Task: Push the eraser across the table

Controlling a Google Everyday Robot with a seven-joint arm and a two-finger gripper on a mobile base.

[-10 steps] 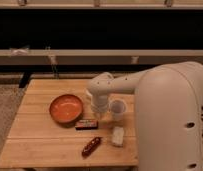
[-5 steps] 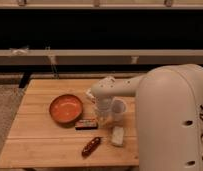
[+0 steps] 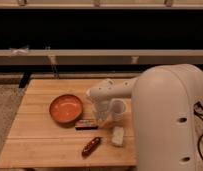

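The eraser (image 3: pixel 86 124), a small flat block with a reddish, pale-marked top and a black edge strip, lies on the light wooden slatted table (image 3: pixel 40 135), just below the orange bowl. My gripper (image 3: pixel 101 118) hangs down from the white arm, right beside the eraser's right end, close to the tabletop. The arm's wrist covers most of the gripper.
An orange bowl (image 3: pixel 65 108) sits left of the gripper, above the eraser. A reddish-brown glossy oblong object (image 3: pixel 91 146) lies near the front edge. A small white packet (image 3: pixel 118 136) lies to its right. My large white arm body (image 3: pixel 170 120) fills the right side.
The arm's wrist has shifted slightly to the right and lower, next to the eraser's right end. The eraser, bowl and other things have not visibly moved.
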